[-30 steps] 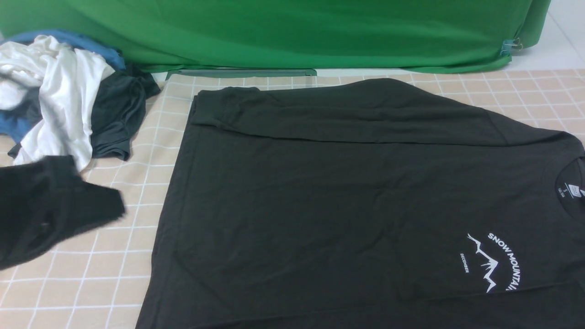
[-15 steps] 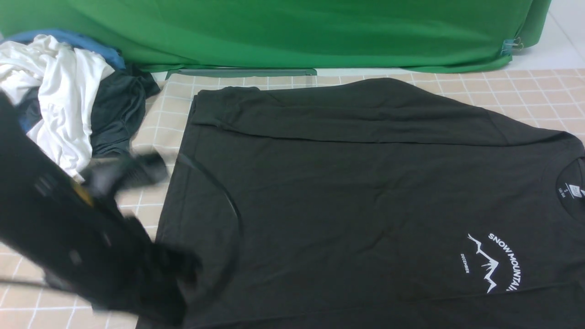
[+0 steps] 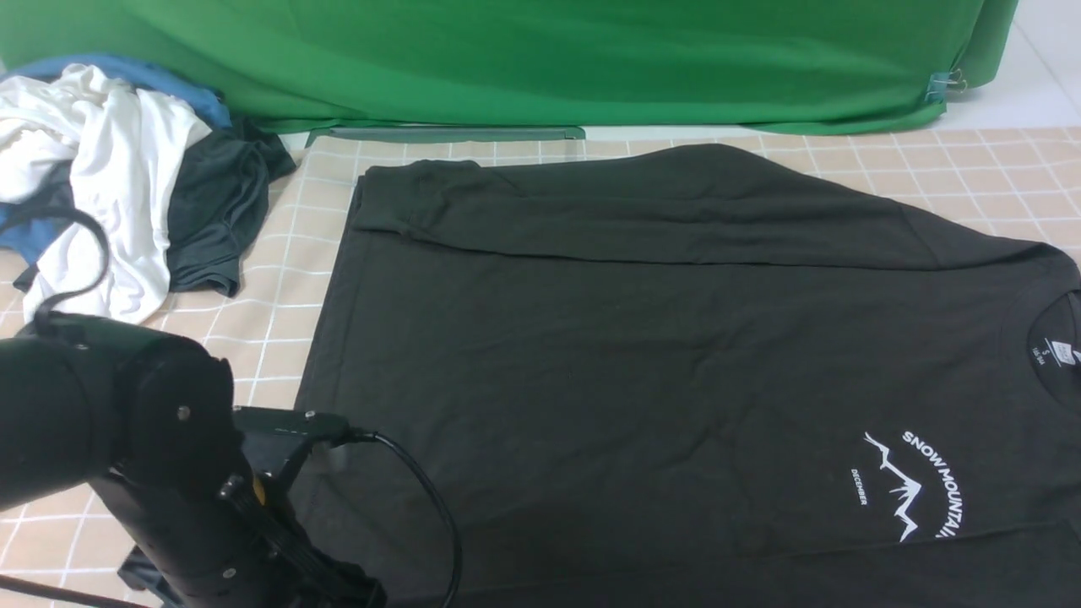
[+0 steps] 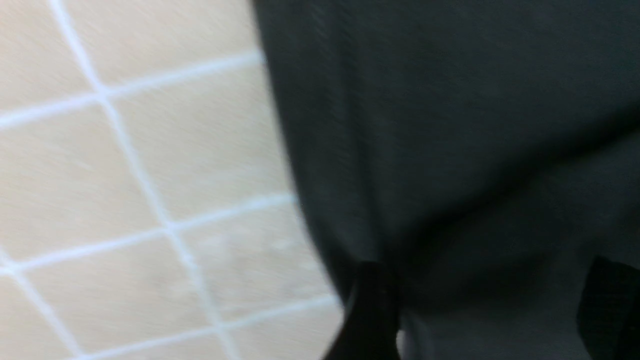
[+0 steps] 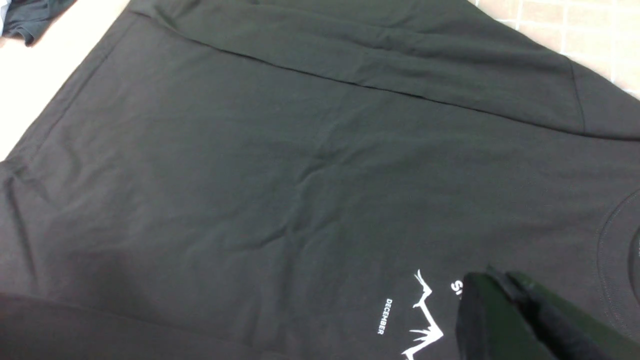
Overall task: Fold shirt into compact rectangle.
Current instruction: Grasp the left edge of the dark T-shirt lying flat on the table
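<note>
backdrop: green cloth [image 3: 540, 59] hung across far side | table: beige cover [image 3: 279, 279], white grid | floor [image 3: 1043, 76]: pale, far right

L pincer [image 4: 487, 307] now wide apart at shirt [image 3: 642, 355] near-left corner.

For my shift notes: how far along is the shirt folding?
Done: shirt spread flat, far and near sides folded inward. In hand: left end effector, open, over the shirt's left edge; right end effector shut by the print. Left: crosswise folds.
</note>
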Robot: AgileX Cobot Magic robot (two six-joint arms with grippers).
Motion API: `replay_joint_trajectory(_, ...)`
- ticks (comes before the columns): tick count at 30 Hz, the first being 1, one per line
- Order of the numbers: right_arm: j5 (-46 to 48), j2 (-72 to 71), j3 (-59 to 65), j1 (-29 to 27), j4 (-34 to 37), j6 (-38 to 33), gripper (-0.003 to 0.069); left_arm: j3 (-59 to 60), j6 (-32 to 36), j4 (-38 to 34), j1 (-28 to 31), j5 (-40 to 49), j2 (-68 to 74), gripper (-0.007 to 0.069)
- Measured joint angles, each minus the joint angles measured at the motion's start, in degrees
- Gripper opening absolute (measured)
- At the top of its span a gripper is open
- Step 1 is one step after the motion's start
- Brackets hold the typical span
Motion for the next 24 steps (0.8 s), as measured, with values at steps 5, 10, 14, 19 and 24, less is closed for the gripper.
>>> replay_joint_trajectory(5,0.00,0.00,0.00,0.00,0.00,0.00,0.0032,-0.87,1.66,2.70,0.00,-0.11,0.26,0.0569)
replay_joint_trajectory(10,0.00,0.00,0.00,0.00,0.00,0.00,0.0032,-0.89,6.87,-1.65,0.00,-1.15,0.26,0.0575)
replay_joint_trajectory(14,0.00,0.00,0.00,0.00,0.00,0.00,0.0032,-0.44,7.72,-0.98,0.00,-1.52,0.26,0.0575)
replay_joint_trajectory(19,0.00,0.00,0.00,0.00,0.00,-0.04,0.0037,2.20,8.21,-1.73,0.00,-5.46,0.26,0.0575)
replay_joint_trajectory(24,0.00,0.00,0.00,0.00,0.00,-0.04,0.0038,2.81,11.45,-4.82,0.00,-6.05,0.26,0.0575)
